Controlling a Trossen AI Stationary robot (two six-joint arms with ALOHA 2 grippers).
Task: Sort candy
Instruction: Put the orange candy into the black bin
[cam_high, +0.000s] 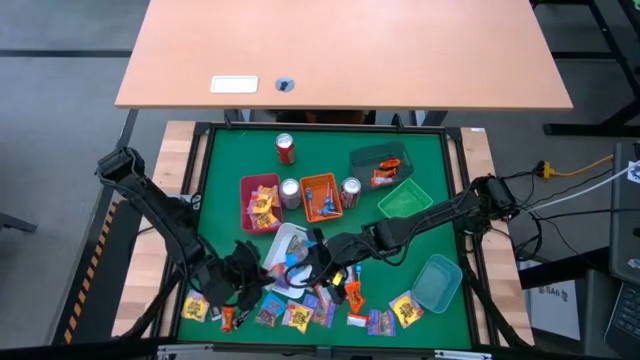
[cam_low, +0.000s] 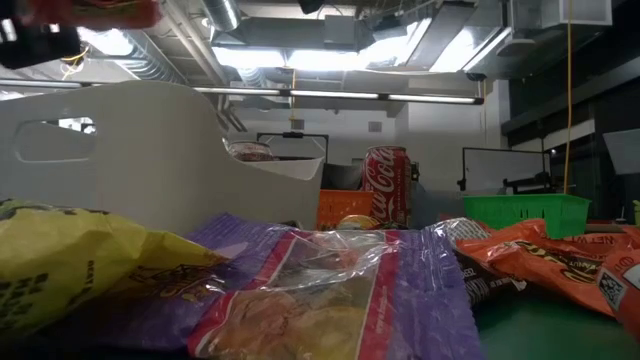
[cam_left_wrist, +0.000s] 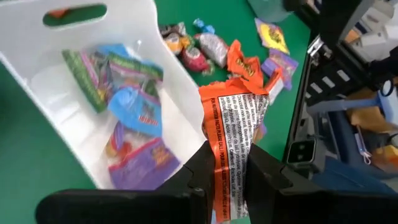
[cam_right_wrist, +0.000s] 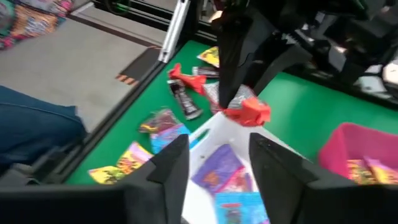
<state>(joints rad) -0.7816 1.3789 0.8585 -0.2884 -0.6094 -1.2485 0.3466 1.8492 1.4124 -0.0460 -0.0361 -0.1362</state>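
Left end effector (cam_left_wrist: 229, 180) pinches an orange wrapped candy (cam_left_wrist: 235, 130) beside the white tray (cam_left_wrist: 37, 74) – seemingly awaiting sorting; right end effector (cam_right_wrist: 217, 163) hovers open-jawed above that tray

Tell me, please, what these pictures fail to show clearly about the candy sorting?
- High view: the left gripper and right gripper blur into dark arms over the white tray.
- Low view: candy close to the lens blocks the table.
- Left wrist view: the orange wrapper's lower end is hidden between the fingers.
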